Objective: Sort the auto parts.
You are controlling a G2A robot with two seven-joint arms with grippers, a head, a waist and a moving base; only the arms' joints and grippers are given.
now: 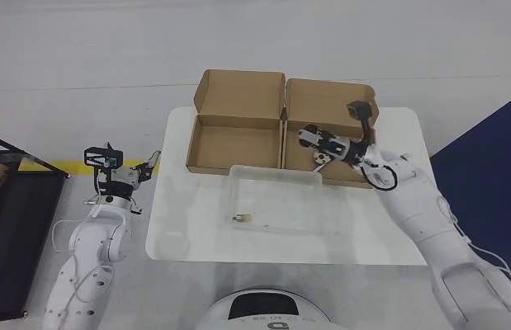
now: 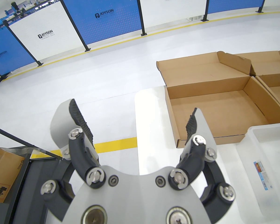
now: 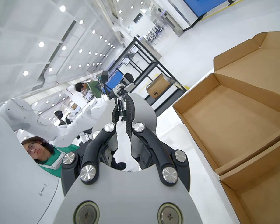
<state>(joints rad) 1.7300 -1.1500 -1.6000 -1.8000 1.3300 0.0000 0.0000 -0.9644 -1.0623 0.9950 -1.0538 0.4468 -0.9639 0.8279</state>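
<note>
Top view, starting at your left: the left gripper (image 1: 146, 165) hangs just beside the table (image 1: 362, 235) at its left edge. Check your left wrist view and you've got its jaws spread wide, both ribbed pads (image 2: 80, 120) bare, nothing between them. Beyond it, blue and white panels (image 2: 102, 24) carry lettering.

Moving in, the left cardboard box (image 1: 234, 148) sits open at the table's far side, lid flipped back. In front of the two boxes lies the clear tray (image 1: 276, 171), and one small part (image 1: 241, 218) rests on its floor near the left end. There's a printed label (image 2: 262, 174) on the tray's wall, too small for you to read.

Next comes the right cardboard box (image 1: 329, 103), touching its neighbour. Over it is your right gripper (image 1: 307, 137), and the right wrist view gives you the jaws pinched tight on a threaded bolt (image 3: 120, 106), its thread end showing between the pads.
</note>
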